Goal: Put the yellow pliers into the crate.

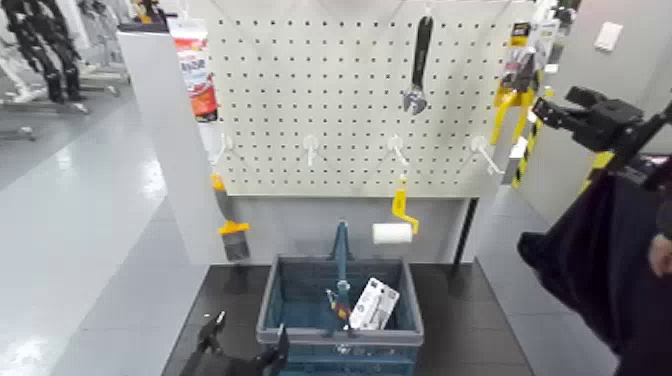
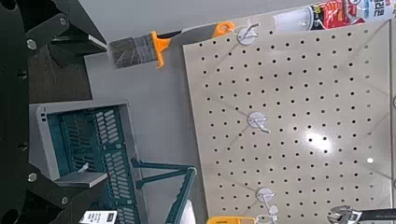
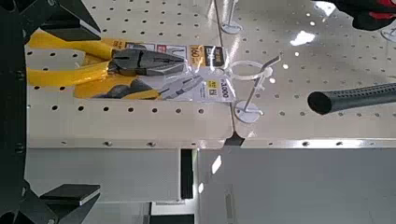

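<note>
The right end effector, fingers apart, is near the yellow pliers, which seem to hang on the pegboard. The left one, open, is beside the crate.

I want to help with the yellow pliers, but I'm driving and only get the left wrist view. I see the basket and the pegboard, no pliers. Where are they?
Observer: The yellow pliers hang high on the pegboard, at the robot's right end.
Operator: Is the other gripper near them?
Observer: Yes, the right gripper is up beside that end of the board.
Operator: Did it grab them?
Observer: No, its fingers are open and apart, and the pliers are on the board.
</note>
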`<control>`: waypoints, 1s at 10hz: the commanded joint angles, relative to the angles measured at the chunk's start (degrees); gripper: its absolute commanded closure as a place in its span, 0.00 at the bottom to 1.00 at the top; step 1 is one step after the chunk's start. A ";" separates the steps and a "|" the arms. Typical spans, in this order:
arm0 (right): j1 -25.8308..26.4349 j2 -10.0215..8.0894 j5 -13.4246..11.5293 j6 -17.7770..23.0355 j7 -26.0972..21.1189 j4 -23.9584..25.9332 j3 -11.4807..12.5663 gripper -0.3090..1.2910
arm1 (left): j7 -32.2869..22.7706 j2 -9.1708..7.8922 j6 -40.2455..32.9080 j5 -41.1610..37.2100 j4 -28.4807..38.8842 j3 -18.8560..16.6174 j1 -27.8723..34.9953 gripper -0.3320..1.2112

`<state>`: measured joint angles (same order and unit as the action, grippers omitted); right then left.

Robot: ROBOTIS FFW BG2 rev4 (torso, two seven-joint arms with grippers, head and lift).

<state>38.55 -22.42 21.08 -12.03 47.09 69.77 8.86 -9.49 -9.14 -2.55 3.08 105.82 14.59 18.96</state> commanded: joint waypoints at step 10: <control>14.54 -1.39 8.89 2.19 13.64 -19.94 -10.26 0.43 | 0.00 -0.09 0.00 0.00 -0.44 1.06 -1.21 0.41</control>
<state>52.92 -23.82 29.96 -9.78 60.71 50.04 -1.25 -9.45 -9.20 -2.55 3.08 105.39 15.66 17.76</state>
